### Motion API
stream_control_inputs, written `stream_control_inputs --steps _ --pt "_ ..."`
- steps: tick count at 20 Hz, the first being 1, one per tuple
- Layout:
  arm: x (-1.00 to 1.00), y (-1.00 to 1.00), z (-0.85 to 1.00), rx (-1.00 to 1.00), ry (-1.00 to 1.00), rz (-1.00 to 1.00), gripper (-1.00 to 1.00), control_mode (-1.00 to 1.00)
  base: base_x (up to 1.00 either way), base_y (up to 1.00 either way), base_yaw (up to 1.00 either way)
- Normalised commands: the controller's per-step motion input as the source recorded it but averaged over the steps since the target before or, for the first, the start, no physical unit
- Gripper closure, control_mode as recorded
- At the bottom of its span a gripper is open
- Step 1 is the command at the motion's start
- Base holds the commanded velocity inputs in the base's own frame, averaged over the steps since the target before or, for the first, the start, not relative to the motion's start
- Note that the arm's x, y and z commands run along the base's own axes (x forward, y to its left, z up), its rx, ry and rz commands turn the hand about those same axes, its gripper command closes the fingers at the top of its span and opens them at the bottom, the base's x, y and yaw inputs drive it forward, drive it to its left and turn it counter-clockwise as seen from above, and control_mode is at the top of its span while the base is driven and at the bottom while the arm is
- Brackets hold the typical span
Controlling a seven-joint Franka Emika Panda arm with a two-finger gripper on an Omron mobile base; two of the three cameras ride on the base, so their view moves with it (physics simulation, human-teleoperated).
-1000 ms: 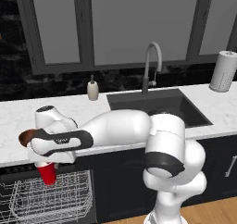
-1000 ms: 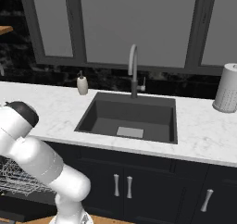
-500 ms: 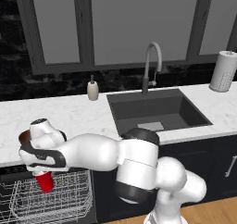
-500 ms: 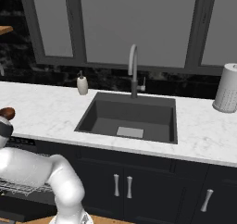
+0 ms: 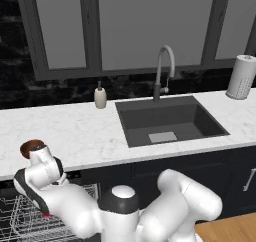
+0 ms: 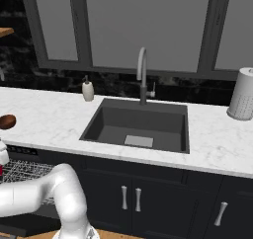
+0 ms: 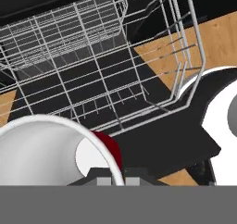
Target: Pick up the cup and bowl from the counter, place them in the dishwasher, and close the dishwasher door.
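Holding the cup (image 7: 51,149) pinched by its rim in our hand (image 7: 115,174), we are hanging it just above the white wire rack (image 7: 102,65) of the open dishwasher (image 5: 30,216), its mouth tipped toward the camera and the rack lying straight ahead and below. We are judging the next move as a short lowering. The bowl (image 5: 31,147) is sitting on the worktop (image 5: 80,131) edge, above the dishwasher.
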Motion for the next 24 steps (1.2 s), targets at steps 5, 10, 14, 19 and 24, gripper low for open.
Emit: stream_control_inputs --steps 5,10,14,19,24 --pt "0.06 0.18 -0.20 -0.01 -0.06 0.00 1.00 -1.00 0.00 0.00 0.00" --pt "0.32 0.32 -0.27 0.00 -0.12 0.00 1.00 -1.00 0.00 0.00 0.00" --pt "0.50 0.34 -0.31 0.00 -0.15 0.00 1.00 -1.00 0.00 0.00 0.00" --pt "0.30 0.10 -0.43 0.00 -0.14 0.00 1.00 -1.00 0.00 0.00 0.00" --pt "-0.07 0.03 -0.62 0.00 -0.08 0.01 1.00 -1.00 0.00 0.00 0.00"
